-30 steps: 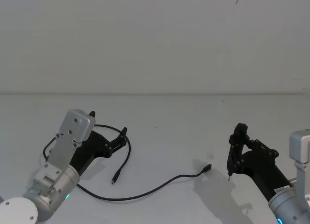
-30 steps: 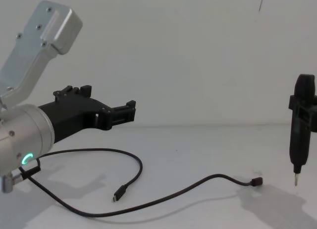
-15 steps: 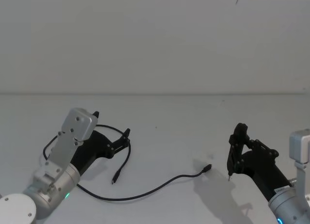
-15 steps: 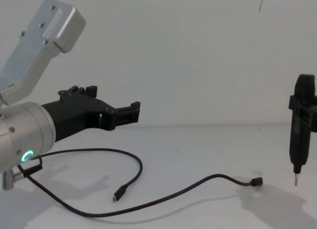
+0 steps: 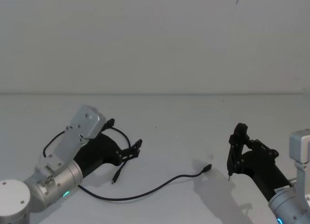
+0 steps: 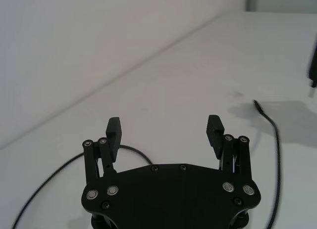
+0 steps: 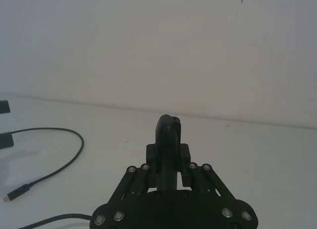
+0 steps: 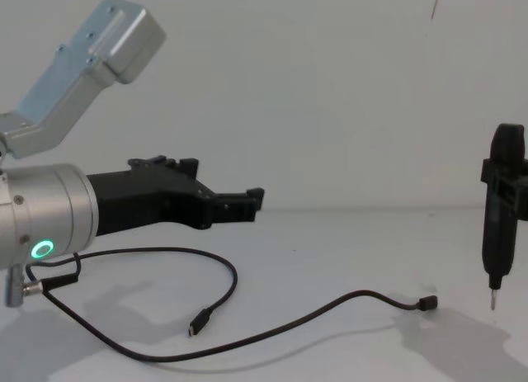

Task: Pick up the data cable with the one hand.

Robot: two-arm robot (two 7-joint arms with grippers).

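The data cable (image 5: 181,176) lies loose on the white table, a thin black cord with one plug (image 5: 116,178) near the middle left and the other plug (image 5: 207,168) further right. My left gripper (image 5: 135,149), the one hand, hovers open above the cable's loop (image 8: 234,280), apart from it. Between its fingers (image 6: 114,131) there is nothing. My right gripper (image 5: 236,151) is off to the right, shut on a slim black stick tool (image 8: 500,221) whose pin tip points down at the table beyond the right plug (image 8: 427,303).
The white table (image 5: 169,117) runs back to a plain white wall. In the right wrist view the cable (image 7: 75,154) curves at the left, with a plug (image 7: 12,194) on the table. Part of the cable lies between the two arms.
My left gripper has moved to the right and a little down over the cable's loop, staying open. The cable and the right arm have not moved.
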